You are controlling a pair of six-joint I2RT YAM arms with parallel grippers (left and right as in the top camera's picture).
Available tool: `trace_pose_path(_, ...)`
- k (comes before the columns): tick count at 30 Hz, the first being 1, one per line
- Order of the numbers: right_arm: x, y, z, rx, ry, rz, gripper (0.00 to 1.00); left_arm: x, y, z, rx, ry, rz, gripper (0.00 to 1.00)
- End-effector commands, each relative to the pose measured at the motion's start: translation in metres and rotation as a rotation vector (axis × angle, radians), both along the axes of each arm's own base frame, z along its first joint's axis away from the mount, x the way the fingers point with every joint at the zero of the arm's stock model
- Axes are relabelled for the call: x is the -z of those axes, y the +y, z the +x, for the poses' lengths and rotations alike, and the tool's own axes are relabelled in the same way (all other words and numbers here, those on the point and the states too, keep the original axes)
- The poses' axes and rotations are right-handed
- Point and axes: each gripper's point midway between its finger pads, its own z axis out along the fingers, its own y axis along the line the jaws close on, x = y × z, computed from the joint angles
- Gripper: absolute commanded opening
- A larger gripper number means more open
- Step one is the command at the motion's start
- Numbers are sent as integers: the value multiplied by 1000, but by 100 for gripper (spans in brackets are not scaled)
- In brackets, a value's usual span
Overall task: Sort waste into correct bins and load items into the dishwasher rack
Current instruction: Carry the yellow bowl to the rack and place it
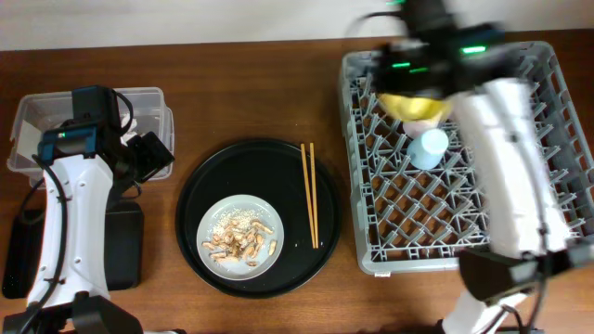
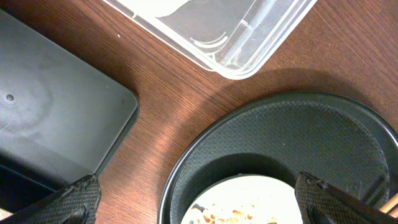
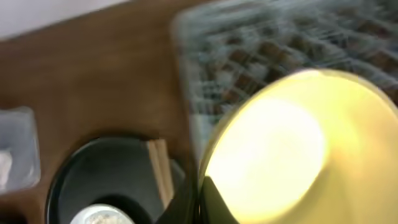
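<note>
1. Right tool (image 3: 198,200) pinching yellow-green bowl (image 3: 273,149) at its rim, over far-left corner of rack (image 1: 520,186); view blurred
2. Left tool (image 2: 199,196) spread wide above bench (image 2: 168,112), between black tray (image 2: 56,118) and round tray (image 2: 298,130)
3. Blue cup (image 1: 429,148) in rack; chopsticks (image 1: 311,195) and plate (image 1: 243,206) with scraps (image 1: 243,243) on round tray

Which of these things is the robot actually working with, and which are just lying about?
Part of the job: yellow-green bowl, light blue cup, chopsticks, plate, food scraps, dishwasher rack, clear box, shallow black tray.

Just lying about: large round black tray, under the plate and chopsticks.
</note>
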Motion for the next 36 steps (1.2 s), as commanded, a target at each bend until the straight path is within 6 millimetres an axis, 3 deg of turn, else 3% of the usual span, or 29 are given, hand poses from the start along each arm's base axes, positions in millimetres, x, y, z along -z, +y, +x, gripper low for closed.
trace_pose_path(1,-13,-57,-32,-16,66,122,4,-8,1,2,-9,-24,-1,99)
trace_pose_path(4,0,-91,-61,-124,143,245,4,-8,1,2,-9,-24,-1,99)
trace_pose_path(7,11,-94,-65,-220,123,438,4,-8,1,2,-9,-24,-1,99)
trace_pose_path(10,18,-97,-69,-347,-19,715,4,-8,1,2,-9,-24,-1,99)
trace_pose_path(12,32,-121,-70,-310,-125,864,4,-8,1,2,-9,-24,-1,99)
trace_pose_path(15,65,-151,-67,-163,-126,1022,4,-8,1,2,-9,-24,-1,99)
trace_pose_path(20,104,-157,-69,-21,-51,1217,4,-8,1,2,-9,-24,-1,99)
trace_pose_path(26,118,-157,-75,6,-23,1234,4,-8,1,2,-9,-24,-1,99)
trace_pose_path(30,134,-191,-88,53,6,1111,5,-8,1,2,-9,-24,-1,99)
trace_pose_path(34,171,-230,-103,236,229,894,19,-8,1,2,-9,-24,-1,99)
trace_pose_path(36,165,-241,-100,269,239,843,21,-8,1,2,-9,-24,-1,99)
